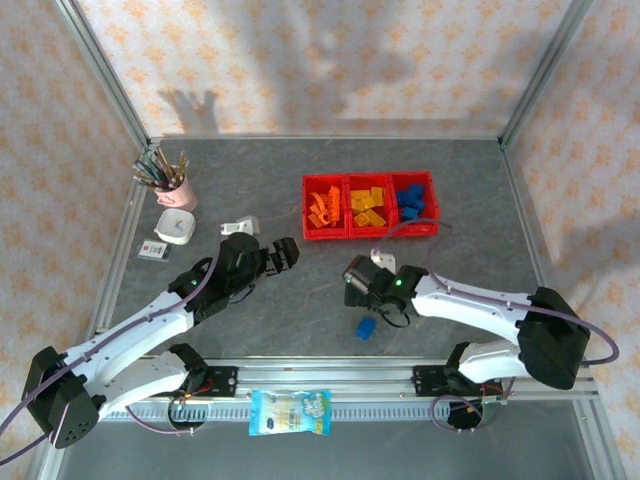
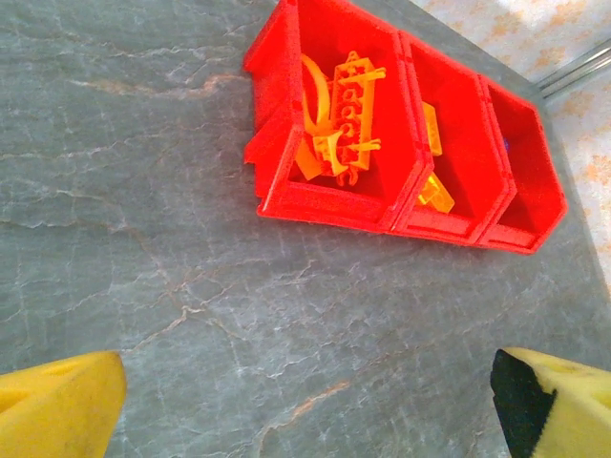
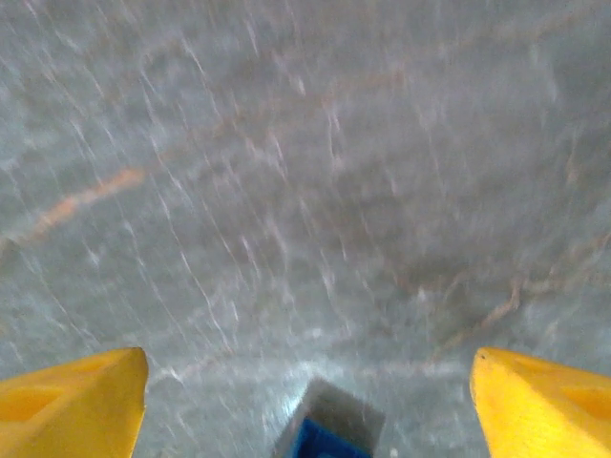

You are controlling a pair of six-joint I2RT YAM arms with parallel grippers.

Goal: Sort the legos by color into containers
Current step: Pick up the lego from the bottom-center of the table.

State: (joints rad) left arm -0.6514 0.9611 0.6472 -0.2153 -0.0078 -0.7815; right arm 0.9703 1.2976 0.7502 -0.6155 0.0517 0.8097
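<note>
With one blue lego loose on the table just near of the wide, empty right end effector, the left end effector equally wide, the next step is probably grasping it for the far, rightmost container of blues.

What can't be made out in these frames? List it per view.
1. Right wrist view: blue brick, cut off by the bottom edge and motion-blurred; shape unreadable.
2. Left wrist view: far bin, contents mostly hidden by its own walls.
3. Top view: containers, contents too small to count.
4. Top view: small card, print too small to read.
</note>
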